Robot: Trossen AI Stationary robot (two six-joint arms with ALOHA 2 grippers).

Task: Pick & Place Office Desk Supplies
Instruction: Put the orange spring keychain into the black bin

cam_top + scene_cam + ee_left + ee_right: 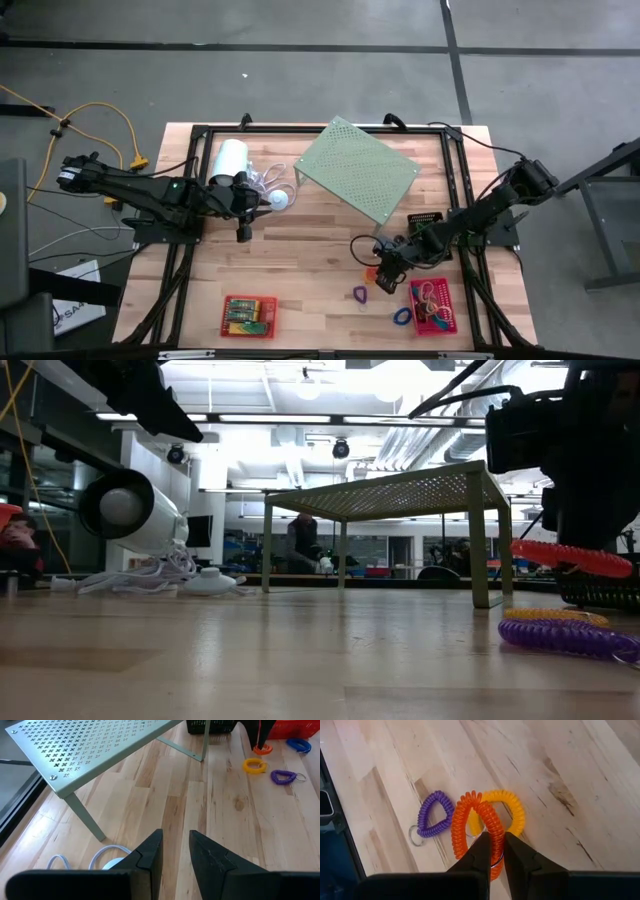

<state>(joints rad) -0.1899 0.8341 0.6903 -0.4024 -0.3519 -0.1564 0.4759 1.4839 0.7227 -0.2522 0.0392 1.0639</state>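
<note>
**Right pincer clamped on orange coil loop, lifted off the surface**

Right pincer (492, 851): fingers narrow, closed on the rim of an orange coil loop (472, 827). In the low view the loop hangs tilted above the wood, clear of it. In the high view this pincer sits toward 4 o'clock on the surface (300, 250), just at 9 o'clock of the pink basket (433, 307).

Below the held loop lie a yellow coil loop (512, 807) and a purple coil loop (432, 813), side by side on the wood; each carries a small metal ring. A blue coil loop (402, 316) lies just beside the pink basket, at its 9 o'clock. The pink basket holds further small items, too small to tell apart.

Black basket (426, 218) stands between 1 and 2 o'clock of the right pincer. Red basket (249, 314), with green-white boxes inside, is at 7 o'clock on the surface.

Left pincer (175, 851): fingers apart by a narrow gap, nothing between them. It hovers at 9 o'clock on the surface, by the white cylinder (230, 160) and its coiled cord.

Pale green perforated shelf (357, 170) stands at 12 o'clock, turned at an angle.
</note>
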